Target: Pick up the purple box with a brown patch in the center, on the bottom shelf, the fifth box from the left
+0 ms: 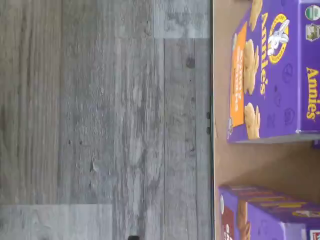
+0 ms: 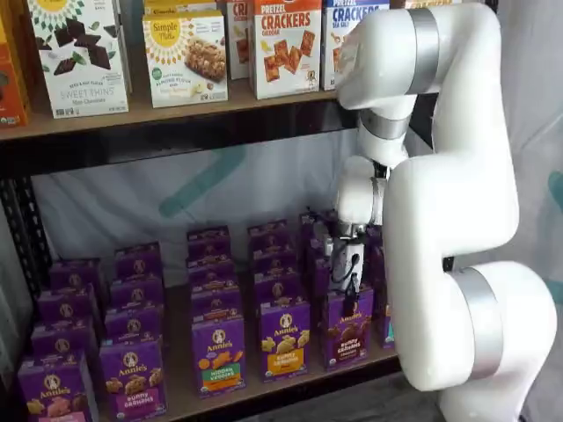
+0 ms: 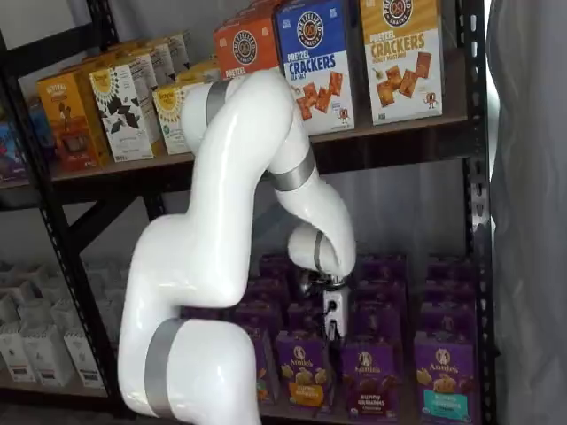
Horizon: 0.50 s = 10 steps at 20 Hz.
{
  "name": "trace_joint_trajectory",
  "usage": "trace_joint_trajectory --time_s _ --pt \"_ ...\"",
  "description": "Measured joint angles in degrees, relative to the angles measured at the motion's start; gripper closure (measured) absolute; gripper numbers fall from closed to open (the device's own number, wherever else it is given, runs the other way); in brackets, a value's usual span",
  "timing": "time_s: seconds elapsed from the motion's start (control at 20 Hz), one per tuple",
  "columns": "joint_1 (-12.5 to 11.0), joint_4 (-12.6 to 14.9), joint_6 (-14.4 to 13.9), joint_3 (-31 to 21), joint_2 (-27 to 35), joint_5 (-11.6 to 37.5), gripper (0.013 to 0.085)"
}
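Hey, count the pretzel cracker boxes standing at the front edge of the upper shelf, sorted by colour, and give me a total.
orange box: 1
blue box: 1
yellow box: 1
Total: 3, counting only the front boxes in a shelf view; any standing behind them are left out.

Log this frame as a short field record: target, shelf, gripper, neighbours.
target: purple box, brown cookies on its front, upright in the front row
shelf: bottom shelf, tan board in a black frame
gripper: gripper hangs just above the target; fingers' gap unclear
arm: white arm in front of the shelves
left neighbour: purple carton with a yellow-orange band
right neighbour: purple carton with a teal band
upper shelf: pretzel cracker boxes
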State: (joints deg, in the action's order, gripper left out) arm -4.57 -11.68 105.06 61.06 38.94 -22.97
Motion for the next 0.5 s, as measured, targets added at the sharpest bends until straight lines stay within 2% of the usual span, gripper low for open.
trace_joint_trajectory --time_s 0.05,0.1,0.35,0.5 --pt "0.0 -1.0 1.0 0.3 0.2 -0.2 0.013" --pt "-0.3 -3.6 3.5 1.6 1.0 -0.7 0.013" --pt "-1.0 -6.0 6.3 5.2 3.6 -0.7 0.013" --pt "-1.1 -9.2 9.4 6.5 5.0 1.3 0.013"
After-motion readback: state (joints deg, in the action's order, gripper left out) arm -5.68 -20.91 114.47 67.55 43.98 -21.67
